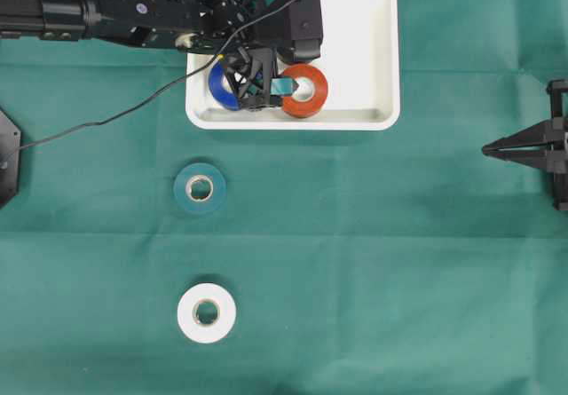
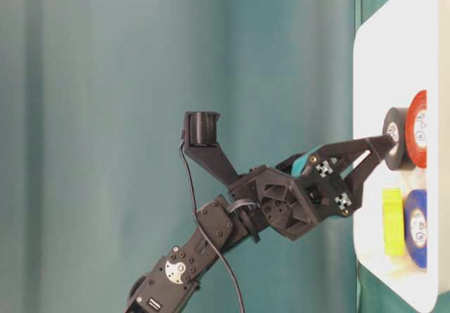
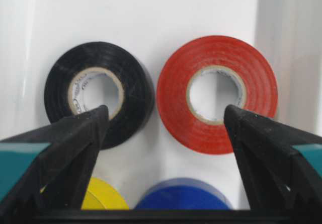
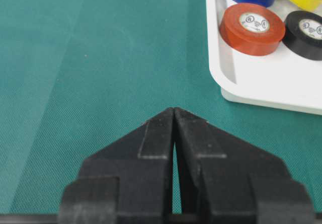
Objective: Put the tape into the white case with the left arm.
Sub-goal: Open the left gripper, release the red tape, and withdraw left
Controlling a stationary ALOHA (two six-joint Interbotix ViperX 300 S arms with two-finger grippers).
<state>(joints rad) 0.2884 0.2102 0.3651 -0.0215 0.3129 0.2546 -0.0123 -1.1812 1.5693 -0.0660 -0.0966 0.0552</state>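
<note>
On the green cloth (image 1: 373, 262), the white case (image 1: 382, 58) holds the black tape (image 3: 98, 93) and red tape (image 3: 216, 93) side by side; the left gripper (image 3: 163, 128) hangs over both with jaws spread wide, gripping neither. The right gripper (image 4: 174, 114) is closed.

Tape rolls: 6 total. 4 inside the white case (image 1: 382, 49): 1 red roll (image 1: 305, 90), 1 blue roll (image 1: 222, 87), 1 black roll (image 3: 98, 94), 1 yellow roll (image 2: 392, 221). 2 outside the case, on the green cloth (image 1: 399, 262): 1 teal roll (image 1: 200, 187), 1 white roll (image 1: 206, 312). Cases: 1. Robot arms: 2.
</note>
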